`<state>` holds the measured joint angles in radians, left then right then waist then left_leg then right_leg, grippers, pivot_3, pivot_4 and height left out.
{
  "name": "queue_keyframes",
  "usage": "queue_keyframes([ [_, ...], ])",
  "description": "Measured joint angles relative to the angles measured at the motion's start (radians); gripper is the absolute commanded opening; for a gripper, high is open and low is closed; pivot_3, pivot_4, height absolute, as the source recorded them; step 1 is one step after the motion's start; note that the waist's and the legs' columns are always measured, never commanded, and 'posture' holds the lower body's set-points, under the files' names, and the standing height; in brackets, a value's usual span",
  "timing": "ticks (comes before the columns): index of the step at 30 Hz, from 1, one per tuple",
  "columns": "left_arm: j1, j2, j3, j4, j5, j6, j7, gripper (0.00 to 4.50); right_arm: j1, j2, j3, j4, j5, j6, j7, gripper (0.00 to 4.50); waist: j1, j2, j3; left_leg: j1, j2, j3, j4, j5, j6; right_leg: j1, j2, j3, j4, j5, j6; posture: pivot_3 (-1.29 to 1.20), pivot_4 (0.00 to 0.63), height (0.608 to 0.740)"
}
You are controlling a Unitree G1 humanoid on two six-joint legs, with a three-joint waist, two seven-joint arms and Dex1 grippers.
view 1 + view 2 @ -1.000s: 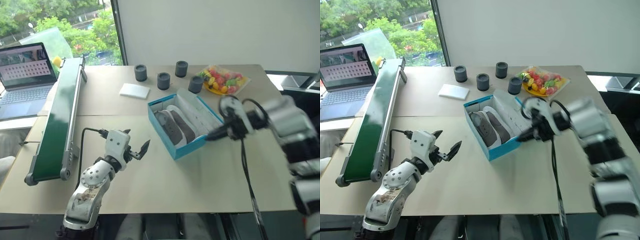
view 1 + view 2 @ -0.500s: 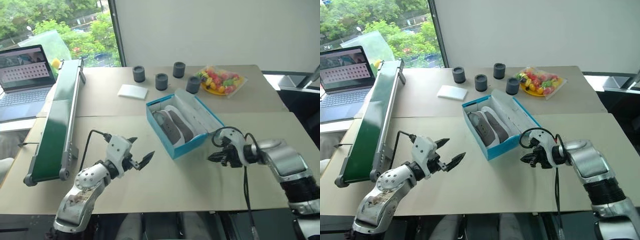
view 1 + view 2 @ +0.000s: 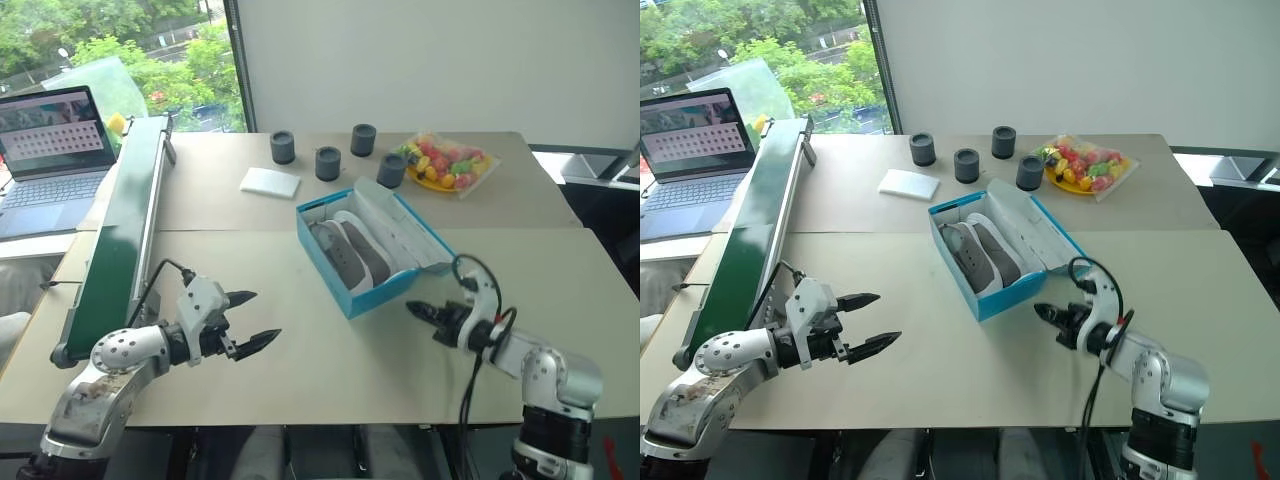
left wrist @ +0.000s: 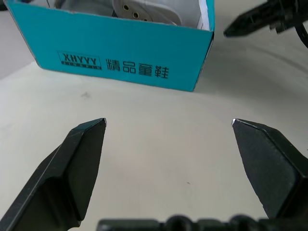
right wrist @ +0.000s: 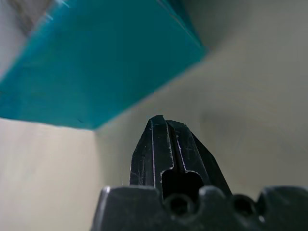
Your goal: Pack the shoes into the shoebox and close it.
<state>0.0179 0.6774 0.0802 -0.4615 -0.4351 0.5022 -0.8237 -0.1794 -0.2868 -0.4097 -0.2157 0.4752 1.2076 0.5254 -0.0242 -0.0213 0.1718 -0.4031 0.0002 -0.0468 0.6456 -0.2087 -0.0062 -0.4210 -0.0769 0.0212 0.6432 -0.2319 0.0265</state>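
Note:
The turquoise shoebox [image 3: 352,290] sits mid-table with its flap lid [image 3: 400,228] raised on the right side, white inside showing. Both grey-and-white shoes [image 3: 347,250] lie side by side inside it. My right gripper [image 3: 412,308] is shut and empty. It rests low over the table just off the box's near right corner, pointing at it, and that box wall [image 5: 96,62] looms close in the right wrist view. My left gripper [image 3: 266,314] hangs open and empty to the left of the box, facing its printed long side [image 4: 115,57] across bare table.
A long green conveyor [image 3: 120,230] runs along the left, with a laptop [image 3: 50,150] beyond it. At the back stand several dark cups [image 3: 327,162], a white pad [image 3: 270,181] and a plate of coloured fruit [image 3: 445,162]. Bare tabletop lies in front of the box.
My right gripper has dropped from beside the lid to the table off the box's near corner and rolled over. My left arm has drawn back to the left, still open.

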Motion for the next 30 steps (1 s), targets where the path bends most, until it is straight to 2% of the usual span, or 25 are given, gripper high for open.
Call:
queue_keyframes([
  [6,-0.004,-0.006,-0.019,-0.002,0.001,-0.001,0.004,4.50,-0.055,-0.033,0.022,0.102,-0.057,-0.124,-0.093,0.06,-0.017,0.000,0.000,0.004,0.001,0.001,0.000,0.000,0.000,0.003,0.001,0.001,0.001,-0.004,0.006,0.00,0.150,0.740],
  [11,-0.002,-0.006,-0.022,-0.003,0.001,-0.001,0.008,4.50,-0.135,0.022,0.039,0.241,-0.067,-0.176,-0.158,0.06,-0.019,0.000,0.000,0.004,0.001,0.003,0.000,0.000,0.000,0.001,0.001,0.004,0.002,0.000,0.000,0.00,0.150,0.740],
  [18,0.003,-0.005,-0.018,-0.007,0.001,0.000,0.020,4.50,-0.249,0.052,0.038,0.307,-0.063,-0.197,-0.247,0.06,-0.018,0.000,0.000,0.004,0.001,0.003,0.000,0.000,0.000,0.001,0.001,0.004,0.002,0.000,0.000,0.00,0.150,0.740],
  [23,0.007,-0.006,-0.018,-0.026,0.001,0.001,0.035,4.50,-0.372,0.076,0.004,0.418,-0.077,-0.246,-0.377,0.06,-0.018,0.000,0.000,0.004,0.001,0.004,-0.001,0.000,0.000,0.000,0.001,0.005,0.002,0.000,0.000,0.00,0.150,0.740],
  [30,0.005,-0.004,-0.014,-0.028,0.000,0.005,0.049,4.50,-0.491,0.087,-0.047,0.544,-0.071,-0.314,-0.476,0.06,-0.018,0.000,0.000,0.004,0.001,0.005,-0.001,0.000,0.000,0.000,0.001,0.006,0.002,0.000,0.001,0.00,0.150,0.740],
])
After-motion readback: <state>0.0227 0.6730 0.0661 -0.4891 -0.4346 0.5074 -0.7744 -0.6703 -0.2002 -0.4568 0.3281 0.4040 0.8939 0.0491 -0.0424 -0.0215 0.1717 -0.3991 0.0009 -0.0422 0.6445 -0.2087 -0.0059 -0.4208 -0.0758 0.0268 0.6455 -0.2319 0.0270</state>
